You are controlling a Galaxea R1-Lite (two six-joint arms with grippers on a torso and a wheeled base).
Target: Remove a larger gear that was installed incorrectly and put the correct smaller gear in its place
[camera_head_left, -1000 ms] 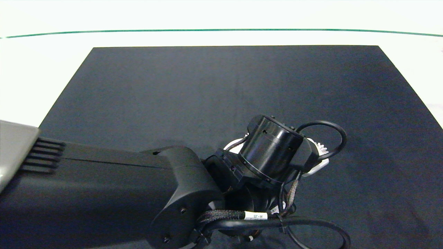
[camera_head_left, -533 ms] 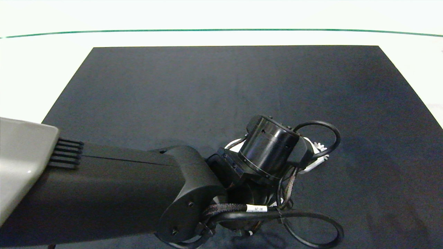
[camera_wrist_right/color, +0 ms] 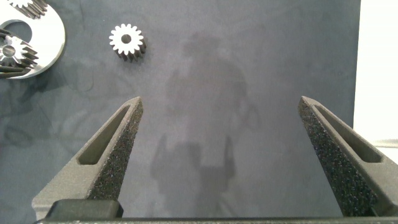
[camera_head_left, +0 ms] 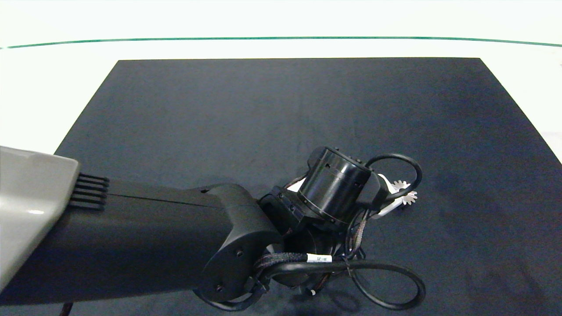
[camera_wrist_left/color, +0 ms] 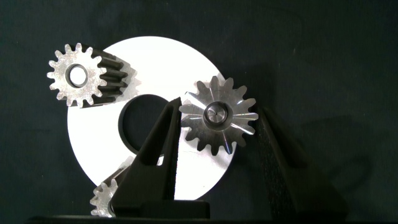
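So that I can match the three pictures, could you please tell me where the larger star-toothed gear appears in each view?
Head view: not visible; the left arm's wrist covers it.
Left wrist view: the larger gear sits mid-picture, on the white disc.
Right wrist view: it is at the upper left edge, on the same disc.
Shared landmark: the white disc, a sliver in the head view.

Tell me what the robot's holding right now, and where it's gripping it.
The left gripper grips the larger gear on the white disc, fingers closed on its toothed sides. The right gripper is open and empty.
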